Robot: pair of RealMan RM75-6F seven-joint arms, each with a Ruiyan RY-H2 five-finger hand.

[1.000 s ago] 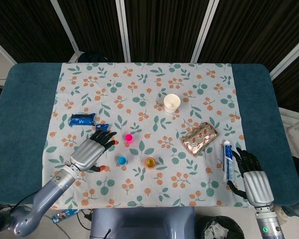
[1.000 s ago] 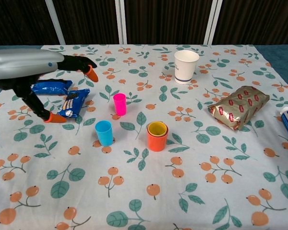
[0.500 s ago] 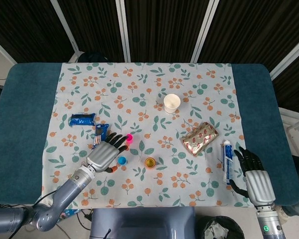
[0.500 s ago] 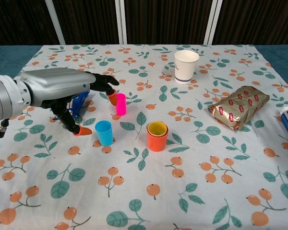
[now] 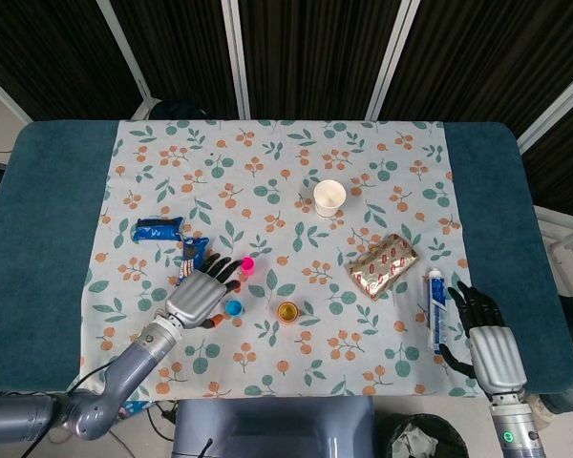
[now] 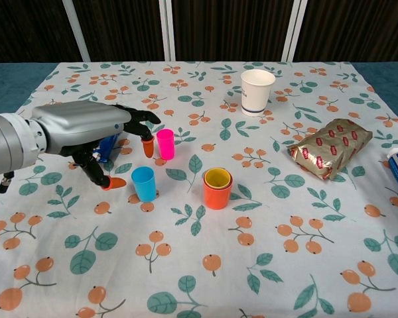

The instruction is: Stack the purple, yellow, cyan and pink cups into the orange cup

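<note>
The left robot hand (image 6: 99, 136) is open, fingers spread beside the small cyan plastic cup (image 6: 144, 183) and the small pink plastic cup (image 6: 165, 144); the right robot hand (image 5: 487, 336) rests open at the worktop's near right edge.

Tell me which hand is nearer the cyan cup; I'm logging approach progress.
Left. The left hand hovers open just beside the cyan cup; the right hand rests far across the table by the toothpaste.

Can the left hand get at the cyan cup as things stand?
Probably yes: the left hand hovers open just left of the cyan cup, nothing between them; the pink cup stands behind.
</note>
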